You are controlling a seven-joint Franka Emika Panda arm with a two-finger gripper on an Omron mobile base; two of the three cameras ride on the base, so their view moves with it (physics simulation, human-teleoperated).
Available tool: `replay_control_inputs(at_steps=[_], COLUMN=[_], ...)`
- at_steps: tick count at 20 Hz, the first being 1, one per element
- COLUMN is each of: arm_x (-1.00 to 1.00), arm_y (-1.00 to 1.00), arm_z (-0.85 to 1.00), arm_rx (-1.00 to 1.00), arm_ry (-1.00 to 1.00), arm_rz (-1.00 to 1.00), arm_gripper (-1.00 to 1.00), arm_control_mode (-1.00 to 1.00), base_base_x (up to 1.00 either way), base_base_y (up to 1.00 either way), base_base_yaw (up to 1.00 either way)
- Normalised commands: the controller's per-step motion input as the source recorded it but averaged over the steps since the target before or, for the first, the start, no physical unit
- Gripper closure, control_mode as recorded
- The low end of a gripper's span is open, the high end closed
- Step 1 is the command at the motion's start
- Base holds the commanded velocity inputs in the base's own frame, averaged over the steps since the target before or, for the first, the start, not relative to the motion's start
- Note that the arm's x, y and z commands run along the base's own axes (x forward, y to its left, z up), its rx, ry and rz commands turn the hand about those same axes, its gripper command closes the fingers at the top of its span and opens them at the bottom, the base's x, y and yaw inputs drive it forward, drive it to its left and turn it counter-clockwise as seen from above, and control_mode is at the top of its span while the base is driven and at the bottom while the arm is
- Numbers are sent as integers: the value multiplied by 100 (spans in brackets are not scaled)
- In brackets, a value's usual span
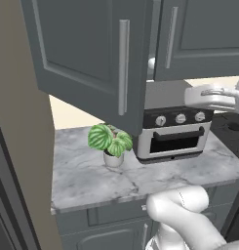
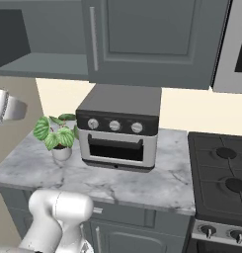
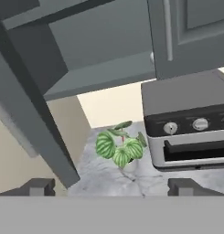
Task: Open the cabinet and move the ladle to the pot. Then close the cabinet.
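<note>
The cabinet (image 3: 104,41) hangs above the counter with its left door (image 1: 87,53) swung out and its right door (image 3: 195,32) shut. The open half shows a bare grey shelf (image 3: 99,75). A small silvery rounded bit (image 3: 152,56) peeks out at the shut door's edge, also seen as a silvery bit (image 1: 151,63) between the two doors; I cannot tell if it is the ladle. The pot is out of view. My gripper (image 3: 112,187) is open and holds nothing, back from the cabinet and below shelf level. My white hand (image 1: 211,96) hovers right of the open door.
A toaster oven (image 2: 120,128) stands on the marble counter (image 2: 142,183) under the shut door, with a potted plant (image 2: 58,138) to its left. A black stove (image 2: 221,178) adjoins the counter on the right. A tall dark panel (image 1: 9,195) borders the left.
</note>
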Motion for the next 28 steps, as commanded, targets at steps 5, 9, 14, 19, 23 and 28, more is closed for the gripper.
replay_control_inputs(at_steps=[5, 9, 14, 19, 23, 28], arm_x=[59, 56, 59, 56, 27, 7], arm_y=[-33, -4, 0, 8, 36, 48], arm_z=[-2, -11, -18, -20, -12, -3], arm_rx=[20, 20, 17, 15, 9, 6], arm_ry=[10, 7, 8, 10, 5, 0], arm_rz=[0, 4, 6, 8, 12, 14], arm_gripper=[-100, -100, -100, -100, -100, -100], arm_control_mode=[-100, -100, -100, -100, -100, -100], base_base_x=[0, 0, 0, 0, 0, 0], base_base_y=[0, 0, 0, 0, 0, 0], base_base_yaw=[0, 0, 0, 0, 0, 0])
